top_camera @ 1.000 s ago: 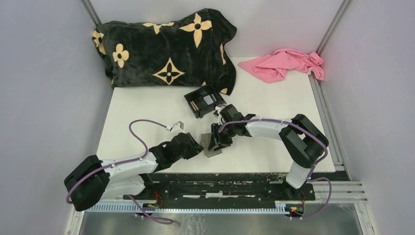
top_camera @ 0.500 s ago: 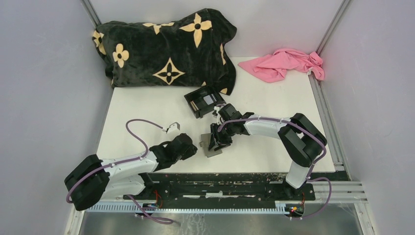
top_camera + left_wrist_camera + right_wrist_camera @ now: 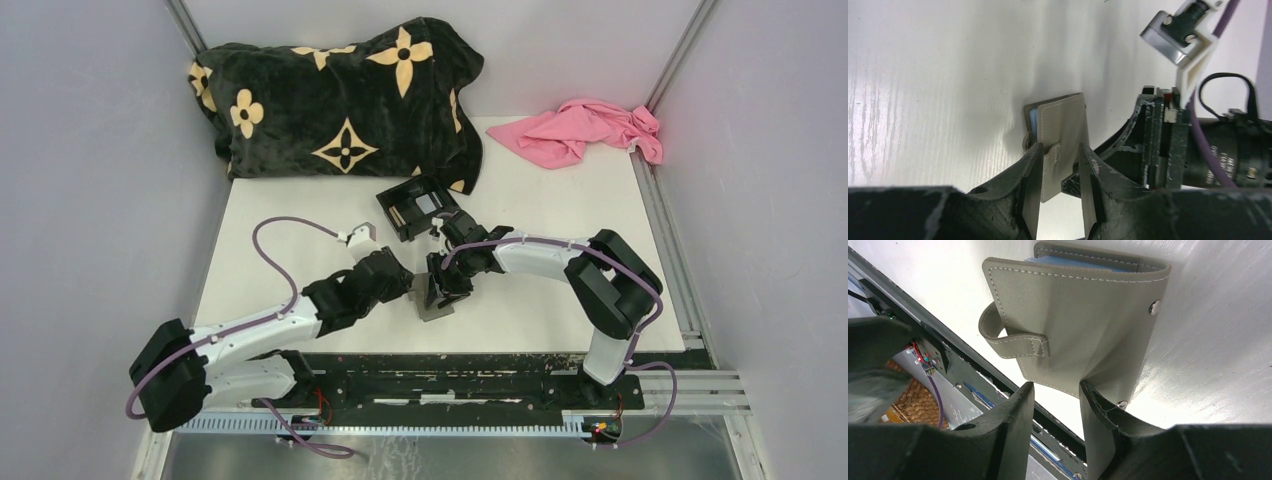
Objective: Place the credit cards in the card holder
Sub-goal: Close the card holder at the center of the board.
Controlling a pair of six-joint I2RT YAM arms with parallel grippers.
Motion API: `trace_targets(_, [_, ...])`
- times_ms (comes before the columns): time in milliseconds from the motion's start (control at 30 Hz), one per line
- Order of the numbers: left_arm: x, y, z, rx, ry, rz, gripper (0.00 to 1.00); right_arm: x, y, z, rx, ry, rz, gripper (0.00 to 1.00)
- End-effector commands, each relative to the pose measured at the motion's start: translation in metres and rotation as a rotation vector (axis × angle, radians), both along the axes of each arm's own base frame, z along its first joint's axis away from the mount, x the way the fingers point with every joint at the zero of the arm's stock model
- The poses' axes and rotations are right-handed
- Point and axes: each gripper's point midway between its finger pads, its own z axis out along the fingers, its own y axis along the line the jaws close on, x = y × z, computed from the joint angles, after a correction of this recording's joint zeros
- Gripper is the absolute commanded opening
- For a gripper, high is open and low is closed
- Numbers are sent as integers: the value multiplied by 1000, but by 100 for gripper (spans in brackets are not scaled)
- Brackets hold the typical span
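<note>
The grey card holder [image 3: 434, 305] lies half open near the table's front edge. Bluish card edges [image 3: 1073, 262] show inside its fold. In the left wrist view the holder [image 3: 1060, 125] and its clasp tab sit in the gap between my left gripper's [image 3: 1059, 172] parted fingers. My left gripper [image 3: 408, 290] is at its left side. My right gripper [image 3: 438, 287] is over it, jaws a little apart with the holder's edge between. Its right finger [image 3: 1098, 415] rests against the holder's cover [image 3: 1078, 325]. More credit cards, one tan [image 3: 400, 214] and one silvery [image 3: 428, 203], lie in the black box [image 3: 392, 200].
A black blanket with tan flowers [image 3: 340, 95] fills the back left. A pink cloth [image 3: 585, 130] lies at the back right. The black rail [image 3: 450, 360] runs along the table's front edge just below the holder.
My left arm has lifted its gripper a little, still beside the card holder. My right gripper has barely shifted.
</note>
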Motion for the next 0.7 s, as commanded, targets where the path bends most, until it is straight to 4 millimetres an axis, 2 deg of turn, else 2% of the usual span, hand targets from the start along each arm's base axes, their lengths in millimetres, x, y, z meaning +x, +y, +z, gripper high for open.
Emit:
trace_targets(0, [9,-9,-2,78,-28,-57,40,5,-22,-26,-137,-40,-1,45])
trace_targets(233, [10,-12,-25,105,-2,-66,40,2,-20,-29,-133,-31,0,46])
trace_targets(467, [10,-32,-27,40,-29,-154,40,-1,-21,-31,-133,-24,6,46])
trace_targets(667, [0,-37,-42,36,17,-204,40,-2,-21,-30,-132,-24,11,46])
